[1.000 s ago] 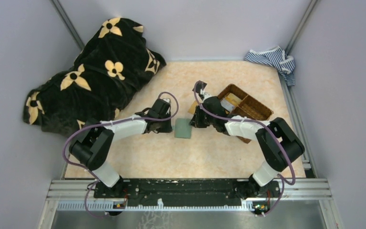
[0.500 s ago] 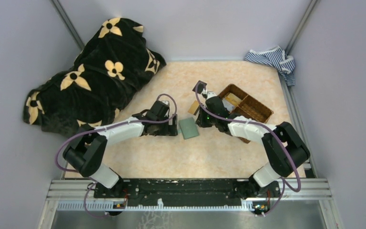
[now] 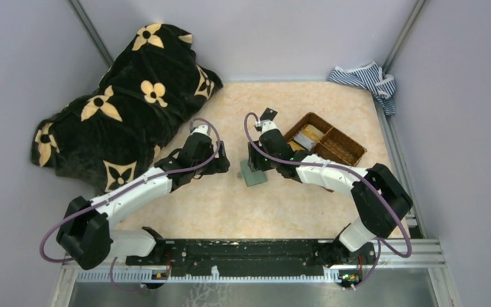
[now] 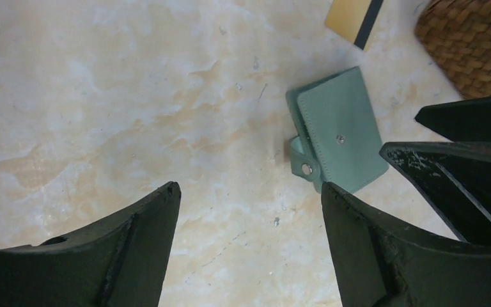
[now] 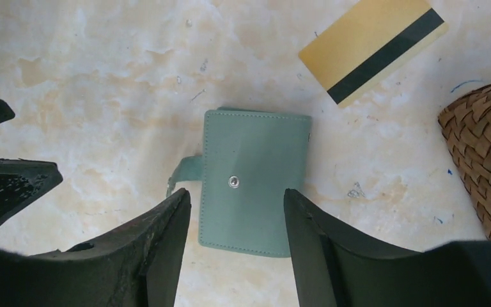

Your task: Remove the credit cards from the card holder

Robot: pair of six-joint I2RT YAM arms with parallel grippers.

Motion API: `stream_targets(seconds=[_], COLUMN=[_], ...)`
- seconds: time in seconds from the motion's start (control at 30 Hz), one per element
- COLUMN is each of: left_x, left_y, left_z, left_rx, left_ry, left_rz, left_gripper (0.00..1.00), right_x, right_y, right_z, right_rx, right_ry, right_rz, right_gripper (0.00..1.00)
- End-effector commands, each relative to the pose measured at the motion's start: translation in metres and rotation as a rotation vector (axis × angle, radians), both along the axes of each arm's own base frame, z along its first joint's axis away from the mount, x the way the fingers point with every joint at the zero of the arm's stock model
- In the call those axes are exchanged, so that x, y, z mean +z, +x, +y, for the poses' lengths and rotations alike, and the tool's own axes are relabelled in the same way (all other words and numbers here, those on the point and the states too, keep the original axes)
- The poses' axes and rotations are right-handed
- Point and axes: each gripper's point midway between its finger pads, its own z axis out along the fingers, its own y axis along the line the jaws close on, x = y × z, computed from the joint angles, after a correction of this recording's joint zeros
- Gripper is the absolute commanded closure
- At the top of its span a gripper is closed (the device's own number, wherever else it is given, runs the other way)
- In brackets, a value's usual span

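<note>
The card holder (image 3: 254,174) is a sage-green wallet lying flat and closed on the marble table, its snap tab sticking out loose. It also shows as the card holder (image 4: 342,131) and the card holder (image 5: 252,182). No credit cards show at it. My right gripper (image 5: 238,195) hovers open just above the wallet, its fingers straddling the near part; from above the right gripper (image 3: 254,163) covers the wallet's far edge. My left gripper (image 4: 249,188) is open over bare table left of the wallet, holding nothing, seen from above as the left gripper (image 3: 222,166).
A gold card with a dark stripe (image 5: 374,51) lies beyond the wallet. The brown woven basket (image 3: 339,150) stands to the right with a pale card (image 3: 305,139) in one compartment. A black card (image 3: 268,114) lies behind. A black flowered blanket (image 3: 121,109) fills the back left; striped cloth (image 3: 364,80) sits back right.
Both grippers have opened. The left one rose, away from the wallet. The right one stayed at the wallet, which ended slightly further right.
</note>
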Motion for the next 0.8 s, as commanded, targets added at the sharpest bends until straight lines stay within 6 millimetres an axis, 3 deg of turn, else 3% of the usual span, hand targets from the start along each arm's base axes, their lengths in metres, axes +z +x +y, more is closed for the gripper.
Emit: stream_targets(seconds=[0.0, 0.03, 0.1, 0.17, 0.27, 0.57, 0.77], left_x=[0.024, 0.035, 0.059, 0.081, 0.091, 0.067, 0.04], left_y=[-0.001, -0.007, -0.017, -0.029, -0.032, -0.02, 0.007], left_z=[-0.005, -0.019, -0.043, -0.061, -0.077, -0.13, -0.124], left_rx=[0.005, -0.061, -0.172, -0.267, -0.309, -0.356, -0.225], left_ry=[-0.146, -0.232, -0.415, -0.568, -0.661, -0.684, -0.579], left_rz=[-0.103, -0.135, -0.211, -0.272, -0.288, -0.191, -0.188], left_gripper=[0.15, 0.15, 0.17, 0.2, 0.21, 0.22, 0.16], right_x=[0.011, 0.009, 0.006, 0.004, -0.002, -0.042, -0.048], right_y=[0.015, 0.016, 0.018, 0.021, 0.022, 0.014, 0.01], right_z=[-0.001, -0.002, -0.004, -0.009, -0.017, -0.018, -0.02], right_rx=[-0.066, -0.076, -0.087, -0.1, -0.115, -0.108, -0.107], right_ry=[-0.011, 0.002, 0.042, 0.065, 0.069, 0.059, 0.062], right_rz=[-0.046, -0.036, -0.006, 0.009, 0.022, 0.104, 0.114], right_gripper=[0.5, 0.63, 0.99, 1.0, 1.0, 1.0, 1.0])
